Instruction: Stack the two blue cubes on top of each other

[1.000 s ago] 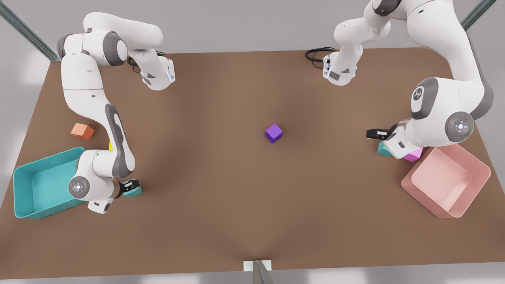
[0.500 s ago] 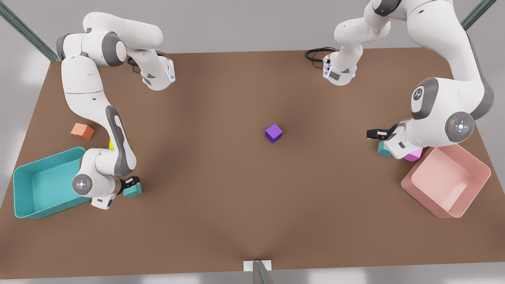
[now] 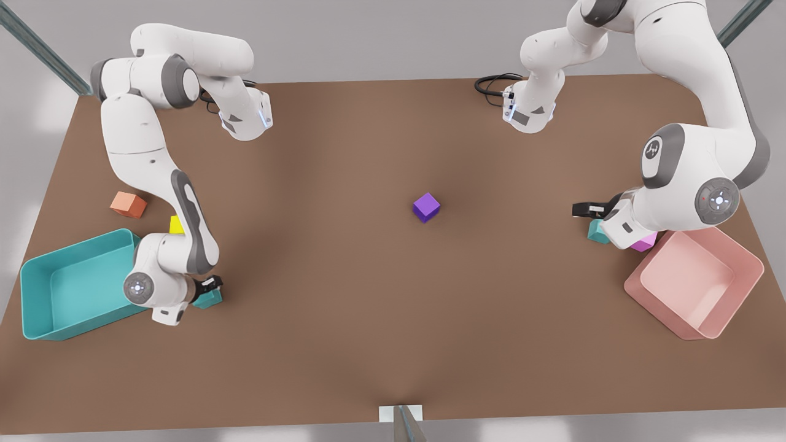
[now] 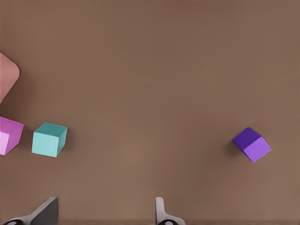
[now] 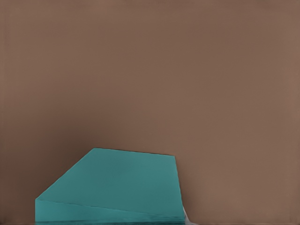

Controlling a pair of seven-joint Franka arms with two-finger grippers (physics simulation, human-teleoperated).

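One blue cube (image 3: 210,299) lies beside the teal bin at the front view's left. My right gripper (image 3: 212,285) is right over it, and the cube (image 5: 112,187) looms large and close in the right wrist view. The other blue cube (image 3: 594,232) sits at the front view's right next to a magenta cube (image 3: 643,243), partly hidden under my left arm's hand. My left gripper (image 3: 587,210) hovers just beside it, open and empty. In the left wrist view this cube (image 4: 49,139) lies ahead of the open left gripper (image 4: 104,213).
A purple cube (image 3: 426,207) sits mid-table. A teal bin (image 3: 37,288) stands at the front view's left, with an orange cube (image 3: 128,204) and a yellow cube (image 3: 176,225) behind it. A pink bin (image 3: 746,270) stands at the right. Broad bare table lies between the arms.
The right arm's wrist has swung toward the front view's right, closer over its blue cube, uncovering the yellow cube. That cube has stayed put. The left arm has barely shifted.
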